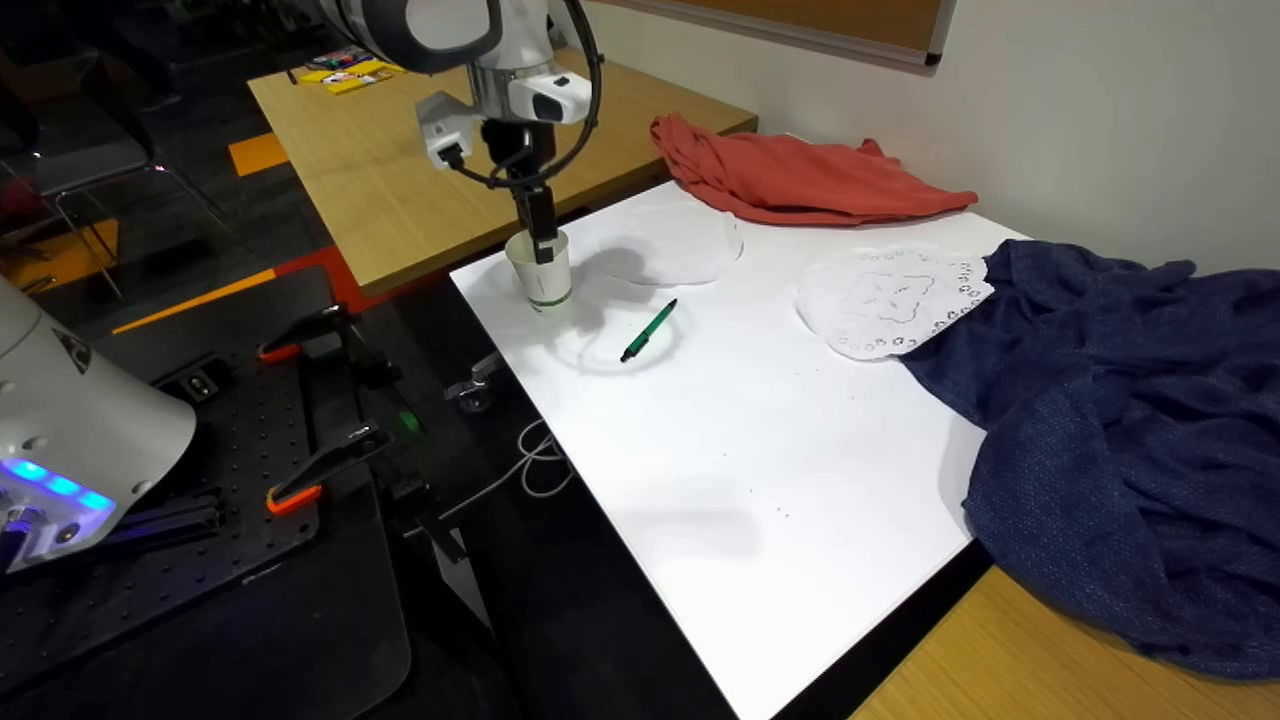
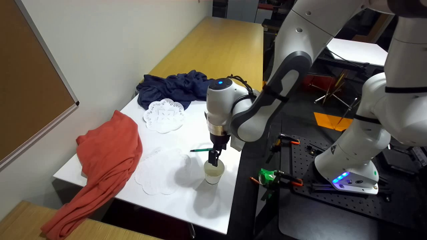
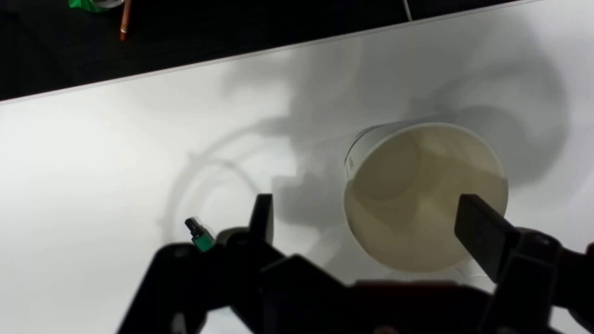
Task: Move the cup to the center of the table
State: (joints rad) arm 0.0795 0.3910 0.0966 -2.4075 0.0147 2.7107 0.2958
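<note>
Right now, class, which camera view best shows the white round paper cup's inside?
The wrist view: it looks into the cup, with the black two-fingered gripper covering part of one side. Both exterior views show the inside smaller, partly hidden by the gripper.

No words, brands, numbers or signs can be read; the dark label [image 1: 72, 349] on the robot's base [image 1: 105, 425] and the faint mark [image 3: 350, 162] on the side of the cup [image 3: 420, 199] are too small to make out

White cup [image 2: 214, 173] upright on smooth white table [image 1: 780, 420], near edge.
</note>
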